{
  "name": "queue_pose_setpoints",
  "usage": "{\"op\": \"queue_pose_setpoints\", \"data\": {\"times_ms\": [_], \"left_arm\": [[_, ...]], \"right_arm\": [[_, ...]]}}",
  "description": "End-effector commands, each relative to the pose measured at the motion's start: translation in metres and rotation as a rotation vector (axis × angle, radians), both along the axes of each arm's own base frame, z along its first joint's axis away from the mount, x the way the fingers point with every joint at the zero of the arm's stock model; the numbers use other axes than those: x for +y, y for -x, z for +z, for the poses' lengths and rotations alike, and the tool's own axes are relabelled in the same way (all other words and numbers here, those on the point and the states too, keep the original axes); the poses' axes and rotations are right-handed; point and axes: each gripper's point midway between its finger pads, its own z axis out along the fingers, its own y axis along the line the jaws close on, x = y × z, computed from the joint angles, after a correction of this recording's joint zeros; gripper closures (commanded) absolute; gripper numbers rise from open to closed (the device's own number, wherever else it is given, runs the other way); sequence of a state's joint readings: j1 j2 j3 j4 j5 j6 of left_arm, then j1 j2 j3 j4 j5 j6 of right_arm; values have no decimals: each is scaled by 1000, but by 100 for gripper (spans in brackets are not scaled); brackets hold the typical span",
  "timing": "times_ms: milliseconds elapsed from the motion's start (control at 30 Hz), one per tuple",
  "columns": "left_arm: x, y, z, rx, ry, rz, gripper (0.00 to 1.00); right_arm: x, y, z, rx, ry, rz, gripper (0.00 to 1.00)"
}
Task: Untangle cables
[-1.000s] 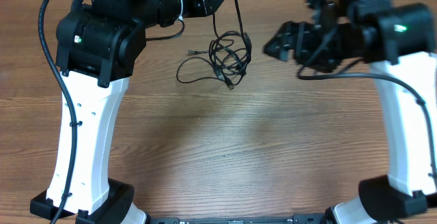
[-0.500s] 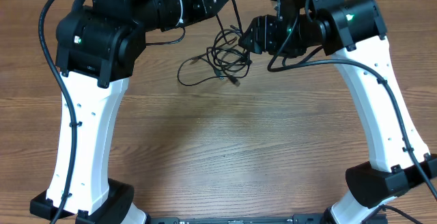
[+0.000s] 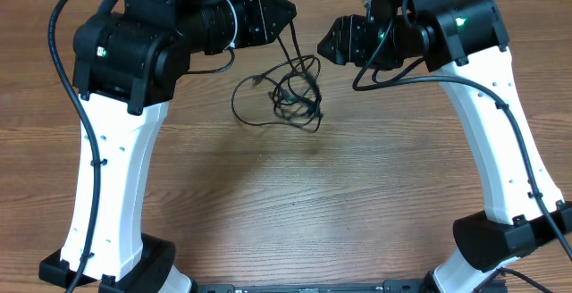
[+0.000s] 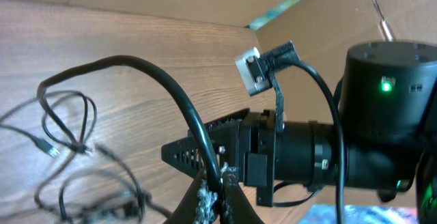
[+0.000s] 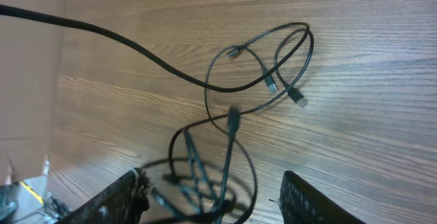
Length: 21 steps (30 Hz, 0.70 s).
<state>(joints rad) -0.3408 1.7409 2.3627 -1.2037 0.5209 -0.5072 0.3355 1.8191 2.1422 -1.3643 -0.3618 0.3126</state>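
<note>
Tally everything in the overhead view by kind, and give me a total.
Robot arms: 2 (left arm, right arm)
Cable tangle: 1; its separate cords cannot be counted from these views
Table: 1
Total: 4

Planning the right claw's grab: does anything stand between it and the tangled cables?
Nothing visible does. The open right claw faces the cables directly over the wooden table; the left claw grips one strand, off that path.
</note>
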Motion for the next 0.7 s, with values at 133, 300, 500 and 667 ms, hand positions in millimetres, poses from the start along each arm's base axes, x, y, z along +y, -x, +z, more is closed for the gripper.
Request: {"op": "queue_pose_setpoints", "data": {"times_ms": [133,300,500,667], "left_arm": [[-15,16,30,-140,44,-142,96],[-15,16,29,-135,42,-142,96],[-22,23,33,-130,77,-200,96],[-28,29,41,-120,130,-237,96]], "right_arm": [[17,17,-2,2,-2,103,39],[28,26,-5,39,-43,145,40],[30,30,-13,56,-38,172,40],[32,35,-24,96,-41,184,40]]}}
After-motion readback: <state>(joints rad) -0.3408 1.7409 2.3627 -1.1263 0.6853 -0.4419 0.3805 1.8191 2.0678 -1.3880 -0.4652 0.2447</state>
